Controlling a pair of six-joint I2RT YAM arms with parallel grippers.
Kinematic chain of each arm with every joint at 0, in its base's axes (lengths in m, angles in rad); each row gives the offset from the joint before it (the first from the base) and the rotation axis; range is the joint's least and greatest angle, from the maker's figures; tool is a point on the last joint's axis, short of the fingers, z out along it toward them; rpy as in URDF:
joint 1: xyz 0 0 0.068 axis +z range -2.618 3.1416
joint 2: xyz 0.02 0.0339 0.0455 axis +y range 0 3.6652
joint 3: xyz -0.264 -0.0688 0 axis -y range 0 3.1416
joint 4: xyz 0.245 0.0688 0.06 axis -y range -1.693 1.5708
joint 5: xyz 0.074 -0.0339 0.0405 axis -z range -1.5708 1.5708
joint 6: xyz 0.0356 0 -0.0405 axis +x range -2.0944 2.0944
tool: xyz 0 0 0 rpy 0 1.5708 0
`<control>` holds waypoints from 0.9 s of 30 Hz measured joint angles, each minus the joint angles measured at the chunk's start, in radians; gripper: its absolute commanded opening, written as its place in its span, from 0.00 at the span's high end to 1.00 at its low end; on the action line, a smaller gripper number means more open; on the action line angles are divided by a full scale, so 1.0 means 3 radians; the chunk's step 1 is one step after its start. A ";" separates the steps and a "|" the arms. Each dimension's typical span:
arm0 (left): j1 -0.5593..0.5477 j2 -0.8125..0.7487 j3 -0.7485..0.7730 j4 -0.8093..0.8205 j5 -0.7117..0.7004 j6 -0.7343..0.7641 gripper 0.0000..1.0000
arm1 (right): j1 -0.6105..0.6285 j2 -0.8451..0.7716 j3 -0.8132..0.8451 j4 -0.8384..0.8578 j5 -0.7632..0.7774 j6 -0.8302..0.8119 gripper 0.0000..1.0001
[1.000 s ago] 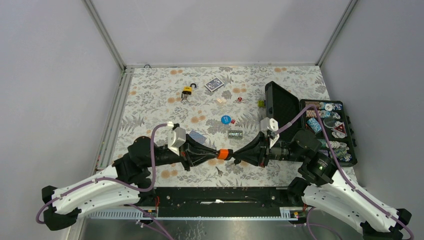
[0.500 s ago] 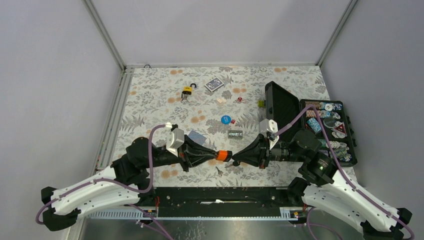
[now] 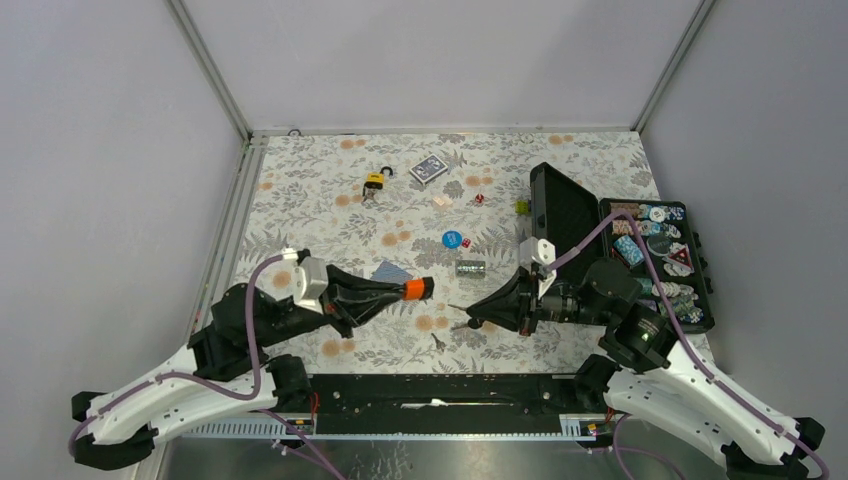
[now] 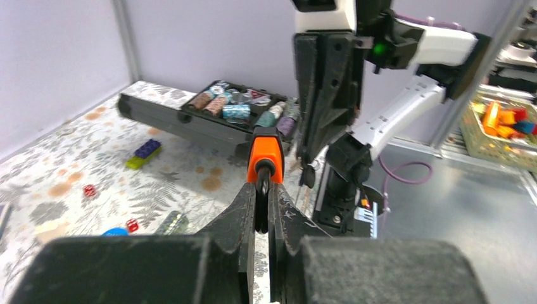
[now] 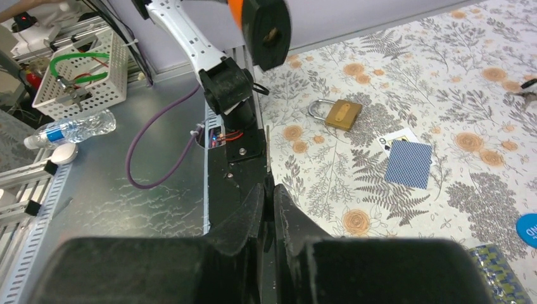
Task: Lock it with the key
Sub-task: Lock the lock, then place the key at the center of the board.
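Orange padlock (image 3: 415,288) pinched tight in my left claw (image 3: 405,290), above table (image 3: 300,180); right claw (image 3: 474,320) closed on key (image 3: 460,314), well apart from keyhole (image 5: 273,35); skewed approach could jam tip, twist key loose

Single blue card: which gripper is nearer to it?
Left. The left gripper is just beside the card; the right gripper is farther off, toward the chip case.

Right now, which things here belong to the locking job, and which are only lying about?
For the job:
orange padlock, held in the left hand
key, held in the right hand

Lying about:
brass padlock
playing card
card deck
blue chip
chip case
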 measured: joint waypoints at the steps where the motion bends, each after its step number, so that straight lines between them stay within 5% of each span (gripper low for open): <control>1: -0.0001 -0.0014 0.0011 -0.0020 -0.0095 -0.0003 1.00 | 0.0000 0.0011 0.0000 0.0001 0.0024 0.0003 0.95; 13: 0.0084 0.0193 -0.0287 -0.0549 -0.2290 -0.0797 1.00 | -0.0001 0.0782 -0.0526 0.0439 0.0862 0.0666 1.00; 19: 0.0380 0.0413 -0.0641 -0.0813 -0.2471 -0.1361 1.00 | 0.0000 0.1425 -0.1076 0.0838 0.0783 0.1319 1.00; 27: 0.0702 0.0487 -0.0919 -0.1082 -0.2550 -0.1961 1.00 | 0.0004 0.1554 -0.1367 0.1236 0.0726 0.1647 0.71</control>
